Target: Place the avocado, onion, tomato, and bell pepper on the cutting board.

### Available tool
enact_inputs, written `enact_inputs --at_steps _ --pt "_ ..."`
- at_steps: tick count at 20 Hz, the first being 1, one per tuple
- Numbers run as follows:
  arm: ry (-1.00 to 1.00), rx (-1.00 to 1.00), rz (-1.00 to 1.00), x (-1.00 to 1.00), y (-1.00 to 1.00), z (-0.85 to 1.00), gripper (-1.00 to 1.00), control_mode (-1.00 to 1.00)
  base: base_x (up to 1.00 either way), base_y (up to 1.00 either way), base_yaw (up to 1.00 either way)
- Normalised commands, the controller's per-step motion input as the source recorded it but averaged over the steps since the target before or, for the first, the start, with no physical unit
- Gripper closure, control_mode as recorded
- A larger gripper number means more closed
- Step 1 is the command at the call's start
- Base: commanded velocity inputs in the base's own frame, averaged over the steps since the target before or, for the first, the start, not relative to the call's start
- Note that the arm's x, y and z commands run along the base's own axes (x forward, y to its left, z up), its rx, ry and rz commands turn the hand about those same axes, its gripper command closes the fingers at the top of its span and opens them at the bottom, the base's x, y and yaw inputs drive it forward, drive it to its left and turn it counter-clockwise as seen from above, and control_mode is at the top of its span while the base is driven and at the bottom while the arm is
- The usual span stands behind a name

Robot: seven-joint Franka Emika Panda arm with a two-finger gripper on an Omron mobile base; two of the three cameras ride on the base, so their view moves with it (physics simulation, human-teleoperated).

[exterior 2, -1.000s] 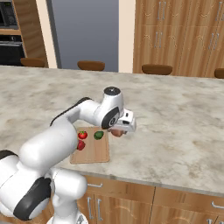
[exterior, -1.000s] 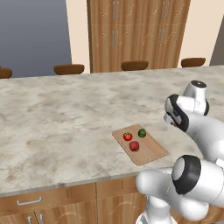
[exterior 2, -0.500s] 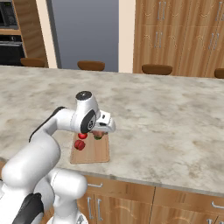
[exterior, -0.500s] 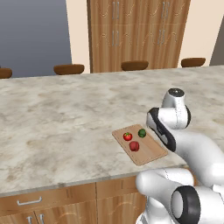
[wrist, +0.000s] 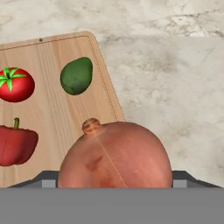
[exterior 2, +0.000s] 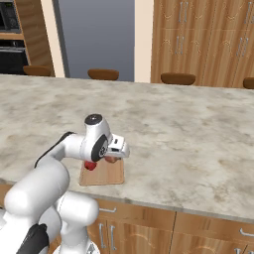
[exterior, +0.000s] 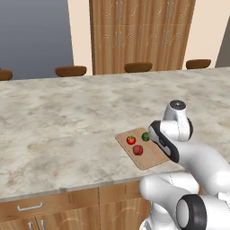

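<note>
The pinkish-tan onion (wrist: 116, 155) sits between the fingers of my gripper (exterior 2: 117, 153), which is shut on it. It hangs just above the right edge of the wooden cutting board (wrist: 48, 65), partly over the counter. On the board lie the tomato (wrist: 16, 84), the dark green avocado (wrist: 76, 75) and the red bell pepper (wrist: 15, 144). The left base view shows the same board (exterior: 150, 161) with the tomato (exterior: 130, 140), bell pepper (exterior: 138, 150) and avocado (exterior: 145, 136), my hand just to their right. My wrist and gripper hide the far part of the board (exterior 2: 106, 174) in the right base view.
The board lies near the front edge of a long marble counter (exterior: 67, 121). Brown stools (exterior: 138, 67) line the far side, with wooden cabinets (exterior: 143, 31) behind. Drawers (exterior: 49, 204) run below the counter front.
The arm has swung from right of the board in toward it, carrying the onion. The three vegetables on the board have not moved.
</note>
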Motion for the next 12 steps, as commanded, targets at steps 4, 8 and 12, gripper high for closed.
enact_inputs --at_steps 4,8,12 --pt "0.0 0.0 0.01 0.01 0.0 -0.17 1.0 -1.0 0.0 0.0 0.0" --pt "0.0 0.01 0.06 0.03 0.02 -0.21 1.0 -1.0 0.0 0.0 0.0" --pt "0.0 0.0 0.13 0.0 0.0 -0.25 1.0 -1.0 0.0 0.0 0.0"
